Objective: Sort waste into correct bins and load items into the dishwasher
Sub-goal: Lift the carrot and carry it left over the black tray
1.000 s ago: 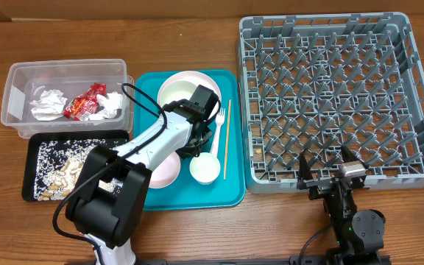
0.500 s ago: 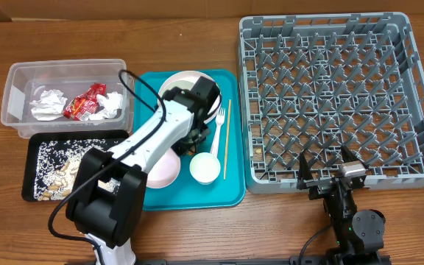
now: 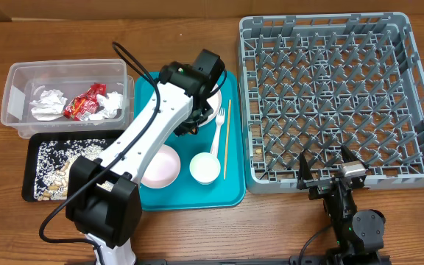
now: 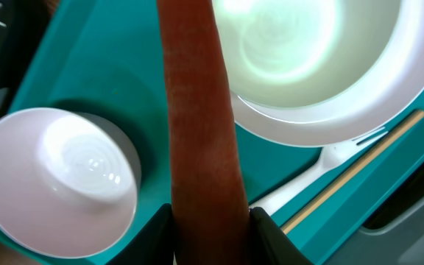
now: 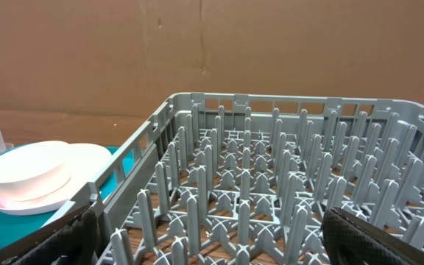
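Waste [image 3: 87, 103] sits binned, but grey plastic peg rack [image 3: 250, 96] stands bare, white dishes [image 3: 205, 168] crowd teal tray [image 3: 190, 202]; left gripper [image 4: 210, 221] clamps a red-brown stick [image 4: 197, 110], right gripper [image 3: 323, 168] gapes wide.

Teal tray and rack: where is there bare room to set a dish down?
The rack is wholly bare. On the teal tray, free patches are the front strip below the bowl and cup, and the narrow right edge past the chopstick. Its rear is crowded: plate, fork, and the left arm above.
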